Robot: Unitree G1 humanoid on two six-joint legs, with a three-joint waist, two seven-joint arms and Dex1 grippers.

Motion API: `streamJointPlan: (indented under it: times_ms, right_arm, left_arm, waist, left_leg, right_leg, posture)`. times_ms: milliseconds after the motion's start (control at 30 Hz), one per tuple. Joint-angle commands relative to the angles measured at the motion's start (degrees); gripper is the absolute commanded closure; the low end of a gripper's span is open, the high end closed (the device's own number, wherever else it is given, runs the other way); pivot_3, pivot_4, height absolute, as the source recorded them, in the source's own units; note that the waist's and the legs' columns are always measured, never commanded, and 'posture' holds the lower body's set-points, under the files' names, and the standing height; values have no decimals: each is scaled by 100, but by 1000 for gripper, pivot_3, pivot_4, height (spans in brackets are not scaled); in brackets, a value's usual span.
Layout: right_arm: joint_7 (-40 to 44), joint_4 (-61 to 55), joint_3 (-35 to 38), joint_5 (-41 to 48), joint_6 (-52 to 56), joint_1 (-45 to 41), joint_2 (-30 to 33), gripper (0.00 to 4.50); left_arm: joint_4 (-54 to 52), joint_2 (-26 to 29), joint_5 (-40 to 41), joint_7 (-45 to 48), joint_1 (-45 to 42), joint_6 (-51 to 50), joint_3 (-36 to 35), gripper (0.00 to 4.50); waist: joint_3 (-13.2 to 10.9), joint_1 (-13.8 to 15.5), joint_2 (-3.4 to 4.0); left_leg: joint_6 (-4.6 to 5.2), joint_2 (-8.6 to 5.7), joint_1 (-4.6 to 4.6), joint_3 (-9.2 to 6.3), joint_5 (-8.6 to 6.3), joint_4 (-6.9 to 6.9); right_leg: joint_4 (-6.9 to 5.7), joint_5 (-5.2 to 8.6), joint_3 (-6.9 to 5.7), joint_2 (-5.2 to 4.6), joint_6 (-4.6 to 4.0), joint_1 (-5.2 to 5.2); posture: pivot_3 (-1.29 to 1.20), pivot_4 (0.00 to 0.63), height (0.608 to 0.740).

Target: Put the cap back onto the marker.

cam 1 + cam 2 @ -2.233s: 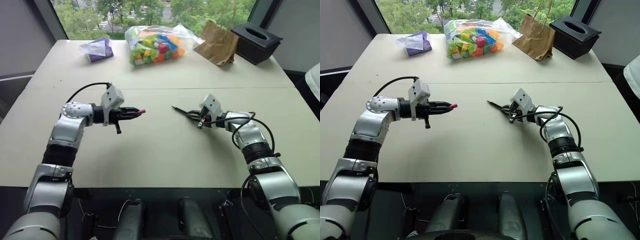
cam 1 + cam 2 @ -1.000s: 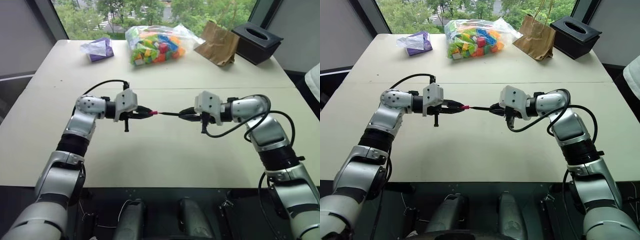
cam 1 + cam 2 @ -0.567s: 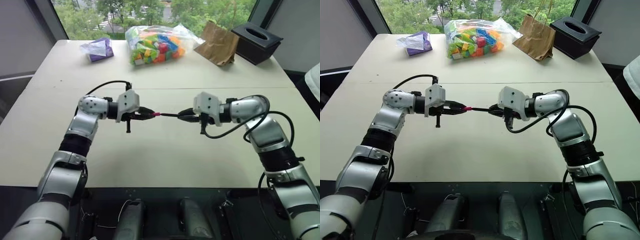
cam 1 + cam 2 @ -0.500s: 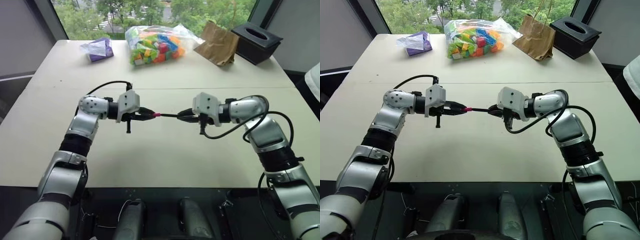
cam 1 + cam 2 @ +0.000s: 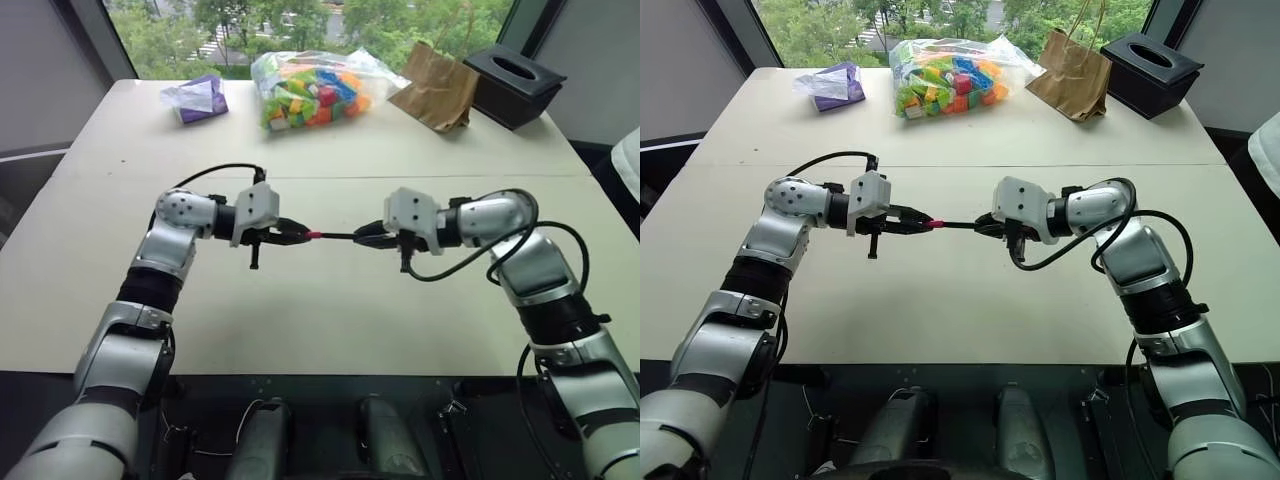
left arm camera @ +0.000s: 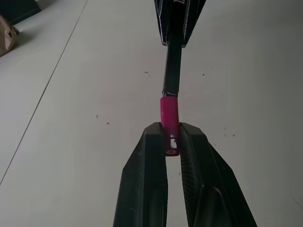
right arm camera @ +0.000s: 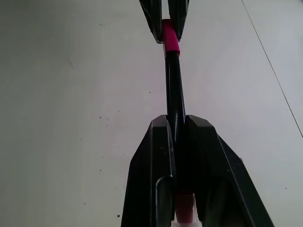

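The small red cap [image 6: 169, 113] is pinched at its back end in my left gripper [image 6: 170, 130], which is shut on it. My right gripper [image 7: 176, 123] is shut on the thin black marker [image 7: 174, 94], which points straight at the left one. Above the middle of the table, the cap [image 5: 314, 236] and the marker [image 5: 340, 237] lie in one level line between the left gripper [image 5: 300, 236] and the right gripper [image 5: 365, 238]. The marker's front end meets the cap's open end; its tip is hidden.
Along the far edge of the beige table [image 5: 320, 310] lie a purple bag [image 5: 196, 98], a clear bag of colourful blocks [image 5: 305, 90], a brown paper bag [image 5: 435, 88] and a black tissue box [image 5: 512, 82].
From wide apart, both grippers have come together above the table's middle, bringing the marker's end to the cap. Over the last second they have hardly moved.
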State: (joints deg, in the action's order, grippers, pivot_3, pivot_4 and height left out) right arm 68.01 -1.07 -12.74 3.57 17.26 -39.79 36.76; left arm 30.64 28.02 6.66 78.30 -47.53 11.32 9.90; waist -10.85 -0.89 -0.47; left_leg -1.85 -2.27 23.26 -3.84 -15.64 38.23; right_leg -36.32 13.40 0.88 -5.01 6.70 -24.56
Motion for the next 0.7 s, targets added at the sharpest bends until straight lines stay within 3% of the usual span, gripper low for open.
streamJointPlan:
  times_ms: [33, 700]
  right_arm:
    - [263, -479, -144, 337, 119, -139, -108, 4487]
    - [410, -971, -158, 704, 832, -240, -309, 4487]
  left_arm:
    - [-355, -120, 44, -133, -88, 464, -19, 4500]
    - [-452, -314, 77, -178, -123, 927, 6, 4500]
  waist:
    - [0, 1, 0]
    - [0, 1, 0]
  left_leg:
    - [0, 0, 0, 0, 0, 0]
    - [0, 0, 0, 0, 0, 1]
  right_leg:
    - [0, 0, 0, 0, 0, 0]
    - [-2, 0, 0, 0, 0, 0]
  posture:
    - [0, 150, 740]
    - [0, 150, 740]
